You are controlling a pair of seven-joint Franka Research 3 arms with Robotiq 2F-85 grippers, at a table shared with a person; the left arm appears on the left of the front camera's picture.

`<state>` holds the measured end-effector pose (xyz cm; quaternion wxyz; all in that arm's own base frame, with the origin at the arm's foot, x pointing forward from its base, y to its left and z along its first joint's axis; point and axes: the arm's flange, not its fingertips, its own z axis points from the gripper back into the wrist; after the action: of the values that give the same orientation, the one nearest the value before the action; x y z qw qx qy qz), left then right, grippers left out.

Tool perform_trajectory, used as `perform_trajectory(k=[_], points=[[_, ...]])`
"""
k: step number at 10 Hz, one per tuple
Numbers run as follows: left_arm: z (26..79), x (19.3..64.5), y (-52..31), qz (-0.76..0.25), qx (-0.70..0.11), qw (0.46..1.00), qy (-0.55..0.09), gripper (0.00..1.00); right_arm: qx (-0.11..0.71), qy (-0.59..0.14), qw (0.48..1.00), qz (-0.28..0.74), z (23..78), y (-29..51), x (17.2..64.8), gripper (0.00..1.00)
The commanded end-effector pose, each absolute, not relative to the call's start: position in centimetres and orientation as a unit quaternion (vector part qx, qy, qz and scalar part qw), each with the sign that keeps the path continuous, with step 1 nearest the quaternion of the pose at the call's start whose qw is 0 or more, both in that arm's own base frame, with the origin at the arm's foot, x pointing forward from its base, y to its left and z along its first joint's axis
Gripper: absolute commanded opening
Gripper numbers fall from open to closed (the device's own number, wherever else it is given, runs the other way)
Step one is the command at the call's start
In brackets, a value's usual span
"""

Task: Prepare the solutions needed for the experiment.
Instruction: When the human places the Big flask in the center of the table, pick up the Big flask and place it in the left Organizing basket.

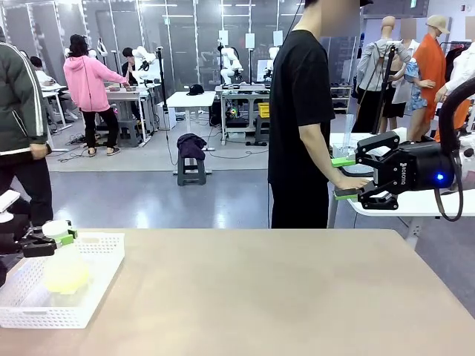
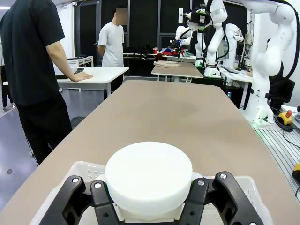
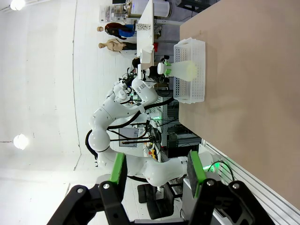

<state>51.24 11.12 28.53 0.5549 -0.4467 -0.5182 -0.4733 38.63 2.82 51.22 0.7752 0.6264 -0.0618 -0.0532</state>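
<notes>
At the table's [image 1: 282,297] left edge, the left gripper [image 1: 63,239] clamps the flask's [image 1: 65,271] white cap, lowering the solution into the white basket [image 1: 93,297]; the right gripper [image 1: 355,178] waits open.

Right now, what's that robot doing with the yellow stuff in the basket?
The robot's left hand is shut around the white cap of a flask with yellow liquid inside. The flask is in a white basket at the table's left side. The right hand is open and empty, up in the air above the table's right side. A person stands across the table, leaning a hand on another table.
</notes>
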Motion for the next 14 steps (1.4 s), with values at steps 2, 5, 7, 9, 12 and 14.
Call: perform_trajectory(k=[2,5,7,9,12,14], points=[[28.4,52.4,11.0,-0.475,-0.441,0.552,-0.525,0.24,0.629,-0.063,0.773,-0.051,51.2,2.8,38.6,0.66],[27.3,52.8,10.5,-0.474,-0.446,0.555,-0.518,0.24,0.629,-0.063,0.773,-0.051,51.2,2.8,38.6,0.66],[27.2,52.9,10.8,-0.474,-0.445,0.557,-0.516,0.24,0.629,-0.063,0.773,-0.051,51.2,2.8,38.6,0.66],[27.0,52.8,11.0,-0.476,-0.449,0.560,-0.509,0.44,0.629,-0.063,0.773,-0.051,51.2,2.8,38.6,0.66],[27.3,52.6,11.2,-0.486,-0.445,0.562,-0.500,0.68,0.629,-0.063,0.773,-0.051,51.2,2.8,38.6,0.66],[27.3,52.3,12.0,-0.485,-0.442,0.565,-0.500,0.87,0.629,-0.063,0.773,-0.051,51.2,2.8,38.6,0.66]])
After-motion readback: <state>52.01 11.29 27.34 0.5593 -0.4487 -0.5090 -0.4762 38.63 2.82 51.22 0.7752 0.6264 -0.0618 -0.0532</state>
